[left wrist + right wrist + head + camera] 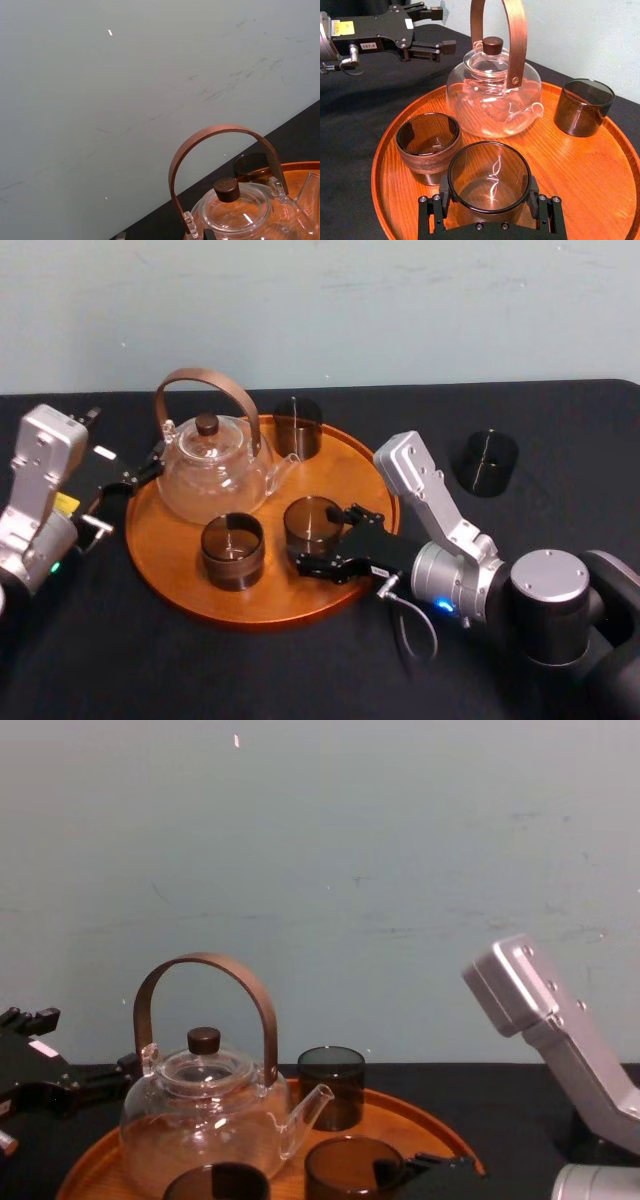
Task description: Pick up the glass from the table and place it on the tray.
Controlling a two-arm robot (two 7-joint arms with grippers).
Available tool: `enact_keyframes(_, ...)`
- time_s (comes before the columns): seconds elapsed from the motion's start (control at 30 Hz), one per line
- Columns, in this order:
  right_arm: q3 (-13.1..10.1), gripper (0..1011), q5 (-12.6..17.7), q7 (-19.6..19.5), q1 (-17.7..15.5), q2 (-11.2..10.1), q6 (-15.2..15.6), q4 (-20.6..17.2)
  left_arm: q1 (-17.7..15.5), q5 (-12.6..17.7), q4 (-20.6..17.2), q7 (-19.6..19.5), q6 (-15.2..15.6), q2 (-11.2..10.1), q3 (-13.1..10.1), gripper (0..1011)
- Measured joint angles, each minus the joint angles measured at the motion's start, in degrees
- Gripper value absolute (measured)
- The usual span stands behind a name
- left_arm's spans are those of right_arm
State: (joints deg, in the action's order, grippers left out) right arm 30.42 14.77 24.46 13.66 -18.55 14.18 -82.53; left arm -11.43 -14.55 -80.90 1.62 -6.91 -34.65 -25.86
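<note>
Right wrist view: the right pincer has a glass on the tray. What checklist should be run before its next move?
1. Glass sits between the right pincer pads, one on each side: ok.
2. Glass is inside the tray rim: ok.
3. Glass base is flat on the tray: cannot tell, the pincer body hides it.
4. Next glass stands apart from it: ok, the head view shows a gap.
5. Teapot is clear of the pincer: ok, it stands farther back.
6. Left pincer is open beside the tray's far edge, away from the glass: ok.
</note>
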Motion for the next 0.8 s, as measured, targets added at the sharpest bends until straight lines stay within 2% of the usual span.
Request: enact_keyframes(0.8, -0.4, 902, 0.4, 0.0, -0.8, -0.4, 1.2, 0.4, 0.0, 0.0, 0.0, 0.0, 0.0, 0.0, 0.0, 1001)
